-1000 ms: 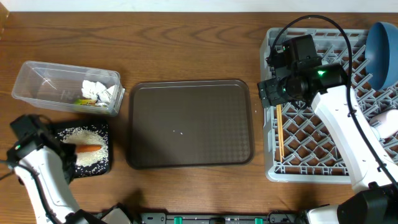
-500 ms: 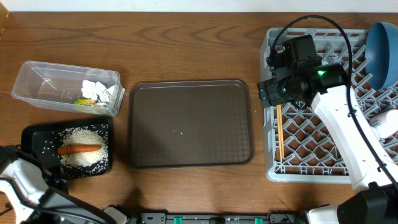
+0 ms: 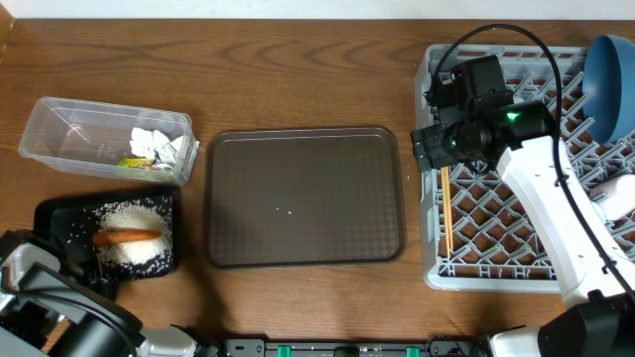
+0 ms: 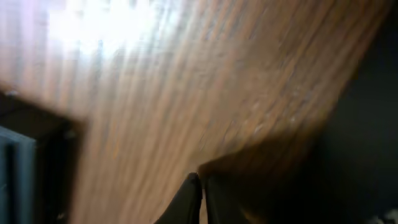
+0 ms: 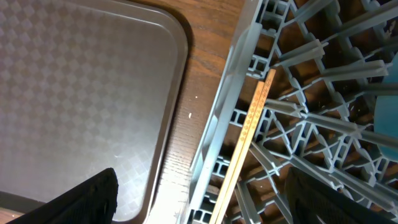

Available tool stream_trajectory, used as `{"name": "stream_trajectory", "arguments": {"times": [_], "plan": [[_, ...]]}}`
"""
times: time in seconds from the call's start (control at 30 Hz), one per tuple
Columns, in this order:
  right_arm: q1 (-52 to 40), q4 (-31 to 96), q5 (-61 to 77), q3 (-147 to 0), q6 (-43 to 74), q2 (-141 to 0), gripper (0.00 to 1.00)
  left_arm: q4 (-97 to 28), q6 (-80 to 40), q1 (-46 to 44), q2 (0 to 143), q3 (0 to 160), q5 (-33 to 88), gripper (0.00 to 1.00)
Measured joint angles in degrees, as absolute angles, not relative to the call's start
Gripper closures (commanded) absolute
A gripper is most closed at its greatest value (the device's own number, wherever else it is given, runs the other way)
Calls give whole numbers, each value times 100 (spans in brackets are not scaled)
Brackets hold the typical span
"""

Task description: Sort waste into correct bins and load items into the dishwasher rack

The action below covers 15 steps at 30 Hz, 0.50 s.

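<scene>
The black tray (image 3: 60, 213) holds a heap of white rice (image 3: 134, 243) with the orange carrot (image 3: 127, 236) lying on it. In the clear tub (image 3: 69, 129) are white tissue pieces (image 3: 157, 145) and a green-yellow wrapper (image 3: 134, 162). My left arm (image 3: 30, 273) is at the table's front left corner. Its gripper (image 4: 202, 179) is shut on nothing above blurred wood. My right gripper (image 5: 200, 180) is open over the left edge of the grey dishwasher rack (image 3: 496, 268), above the chopsticks (image 5: 249, 134) lying inside. A dark blue bowl (image 3: 607, 74) stands in the rack.
The brown serving tray (image 3: 303, 198) lies in the middle of the table, bare but for a few rice grains. Its corner (image 5: 81, 87) shows in the right wrist view. A white cup (image 3: 620, 198) sits at the rack's right side.
My left arm has pulled back from over the black tray toward the front left corner, uncovering the carrot on the rice. The right arm has not moved.
</scene>
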State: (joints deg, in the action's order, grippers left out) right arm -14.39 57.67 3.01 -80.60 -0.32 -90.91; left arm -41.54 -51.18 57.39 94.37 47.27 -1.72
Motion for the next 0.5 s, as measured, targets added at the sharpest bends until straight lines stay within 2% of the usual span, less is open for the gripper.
{"name": "stream_trajectory", "arguments": {"times": [0.5], "plan": [[-1439,5835,298,-8060,-32,-9091,14,-3085,-4928,5081,9430,4729,141,94]]}}
